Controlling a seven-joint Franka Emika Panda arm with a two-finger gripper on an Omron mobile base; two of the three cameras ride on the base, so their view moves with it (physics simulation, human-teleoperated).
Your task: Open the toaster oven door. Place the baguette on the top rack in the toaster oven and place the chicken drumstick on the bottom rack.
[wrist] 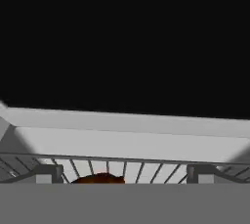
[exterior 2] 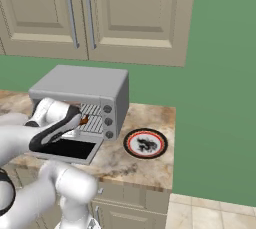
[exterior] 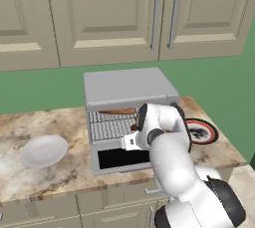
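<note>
scanning left to right: white plate on the counter, then toaster oven, toaster oven door dropped flat. baguette lies on the top rack. gripper inside, jaws spread, chicken drumstick between them on the bottom rack, seemingly released. red-rimmed plate at far right. next, likely: back straight out, clear of the racks.

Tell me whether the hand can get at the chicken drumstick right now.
Probably yes: the toaster oven door lies open, the open hand is at the oven mouth, and the chicken drumstick sits on the wire rack just ahead of its fingertips.
</note>
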